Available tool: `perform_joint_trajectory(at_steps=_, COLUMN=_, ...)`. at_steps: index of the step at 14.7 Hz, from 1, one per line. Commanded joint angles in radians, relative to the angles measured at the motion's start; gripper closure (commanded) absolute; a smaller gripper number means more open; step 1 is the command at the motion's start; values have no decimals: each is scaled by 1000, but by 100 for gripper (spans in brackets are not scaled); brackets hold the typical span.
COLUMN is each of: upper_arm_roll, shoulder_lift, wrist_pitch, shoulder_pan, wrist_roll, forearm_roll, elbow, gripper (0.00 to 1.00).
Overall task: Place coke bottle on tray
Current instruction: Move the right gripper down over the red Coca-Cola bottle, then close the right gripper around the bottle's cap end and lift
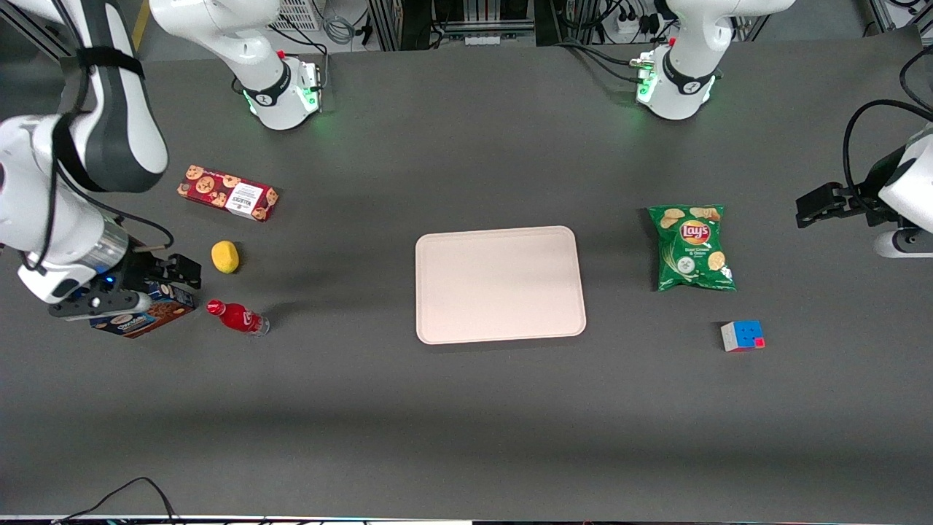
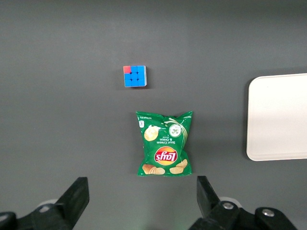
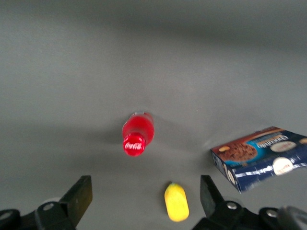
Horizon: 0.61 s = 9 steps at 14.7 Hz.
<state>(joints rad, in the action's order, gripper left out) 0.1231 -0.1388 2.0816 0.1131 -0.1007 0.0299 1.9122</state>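
Now the gripper (image 1: 164, 281) hangs w/ fingers spread wide, grasping nothing, above a blue cookie box (image 1: 146, 317) at the working arm's end of the table. The coke bottle (image 1: 238, 318), white script on its red cap, stands beside that box, near a lemon (image 1: 225, 257). The tray (image 1: 500, 284) sits mid-table, well apart. Lay's bag (image 1: 692, 247) toward the parked arm's end.

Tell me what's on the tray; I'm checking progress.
Nothing: the tray is bare. The coke bottle stands on the table, with the open gripper beside it. Nothing covers the tray.
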Motion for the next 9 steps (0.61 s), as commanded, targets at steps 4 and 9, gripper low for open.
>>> perform_joint_trajectory(at_steps=4, upper_arm_roll=-8, shoulder_lift=-81, wrist_pitch=221, shoulder_pan=3, wrist_roll=-28, forearm_roll=11, elbow=109, gripper=0)
perform_joint_trajectory(at_steps=9, upper_arm_roll=-13, shoulder_lift=-105, wrist_pitch=262, shoulder_pan=3, wrist_roll=-28, forearm_roll=8, elbow=130, gripper=0)
